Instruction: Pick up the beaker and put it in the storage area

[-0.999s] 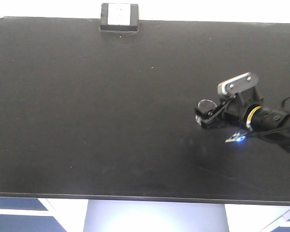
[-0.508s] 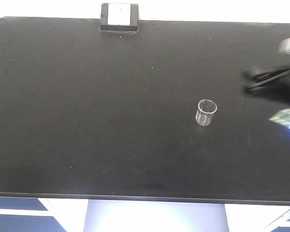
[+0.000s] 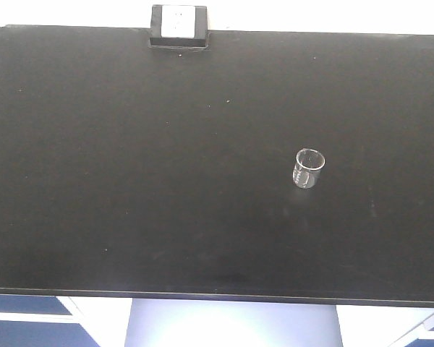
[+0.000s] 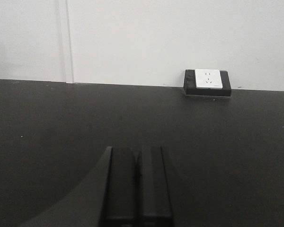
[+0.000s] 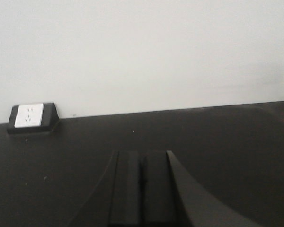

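Standing alone now, beaker upright on bench; R claw, at it 1 s ago, has pulled out of front view, fingers pressed together, empty. L claw likewise closed. Beaker seen from neither wrist cam. Placement looks done.

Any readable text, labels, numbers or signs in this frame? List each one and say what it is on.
No legible text anywhere.
beaker: faint white printed marks on the glass, too small to read.
outlet box: white face shows only socket holes, no lettering visible.
storage area benchtop: plain black, no markings.
left end effector and right end effector: plain black, no labels.
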Controlling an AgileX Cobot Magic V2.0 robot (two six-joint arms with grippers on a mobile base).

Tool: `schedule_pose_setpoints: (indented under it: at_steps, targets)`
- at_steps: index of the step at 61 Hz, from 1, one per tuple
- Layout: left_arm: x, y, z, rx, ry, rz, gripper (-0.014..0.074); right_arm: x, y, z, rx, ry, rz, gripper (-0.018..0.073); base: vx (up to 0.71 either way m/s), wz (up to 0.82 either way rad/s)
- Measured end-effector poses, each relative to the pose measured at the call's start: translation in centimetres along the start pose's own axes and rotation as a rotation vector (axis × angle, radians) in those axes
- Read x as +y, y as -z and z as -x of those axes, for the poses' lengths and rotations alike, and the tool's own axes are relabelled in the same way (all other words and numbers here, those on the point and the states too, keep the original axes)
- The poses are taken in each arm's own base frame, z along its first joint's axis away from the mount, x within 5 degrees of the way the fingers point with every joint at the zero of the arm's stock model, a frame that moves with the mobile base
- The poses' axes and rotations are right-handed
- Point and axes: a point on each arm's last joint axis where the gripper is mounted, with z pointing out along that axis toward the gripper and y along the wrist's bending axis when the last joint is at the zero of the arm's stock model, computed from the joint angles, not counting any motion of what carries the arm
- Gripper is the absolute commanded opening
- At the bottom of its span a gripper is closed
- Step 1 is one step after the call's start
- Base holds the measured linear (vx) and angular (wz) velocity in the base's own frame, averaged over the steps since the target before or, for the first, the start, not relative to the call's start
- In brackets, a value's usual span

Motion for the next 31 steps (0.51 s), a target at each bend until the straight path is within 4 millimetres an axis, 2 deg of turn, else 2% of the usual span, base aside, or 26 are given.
schedule_pose_setpoints:
  at_steps: [9,31]
  targets:
    - [0.00,0.00,0.00,0.000,0.000,0.000,-0.0008,-0.26,0.83,0.31,-0.031,-0.012,0.000,-0.0008,0.00,0.00]
    - [0.00,0.00,0.00,0.000,0.000,0.000,-0.0008,-0.32,0.91,0.32,-0.033,-0.013,-0.003,-0.0008,0.00,0.00]
